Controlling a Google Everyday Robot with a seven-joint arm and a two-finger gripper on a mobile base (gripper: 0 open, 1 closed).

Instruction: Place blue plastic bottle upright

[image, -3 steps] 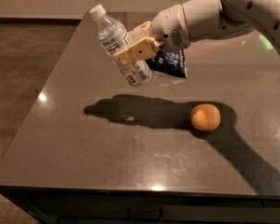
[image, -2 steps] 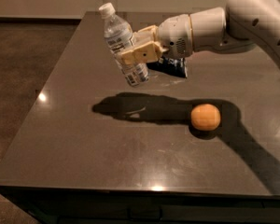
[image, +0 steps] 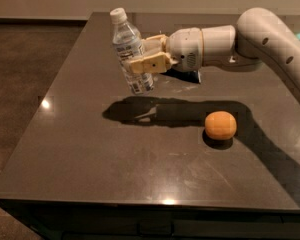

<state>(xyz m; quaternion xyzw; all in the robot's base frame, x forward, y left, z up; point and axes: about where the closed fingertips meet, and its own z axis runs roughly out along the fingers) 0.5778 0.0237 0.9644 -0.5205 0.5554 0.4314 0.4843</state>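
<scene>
The blue plastic bottle (image: 130, 49) is clear with a white cap and a white-and-blue label. It is held in the air above the left middle of the dark table (image: 90, 149), nearly upright, cap up and tilted a little to the left. My gripper (image: 149, 58) reaches in from the right and is shut on the bottle's middle, its tan fingers (image: 151, 64) around the label. The bottle's base hangs clear of the tabletop, with its shadow below.
An orange (image: 220, 125) lies on the table to the right of the bottle's shadow. A dark blue snack bag (image: 190, 76) lies behind the gripper, mostly hidden by the arm. The table's left edge drops to the floor.
The arm has turned the bottle from strongly tilted towards nearly upright. The bottle has shifted slightly right and lower. The orange has not moved.
</scene>
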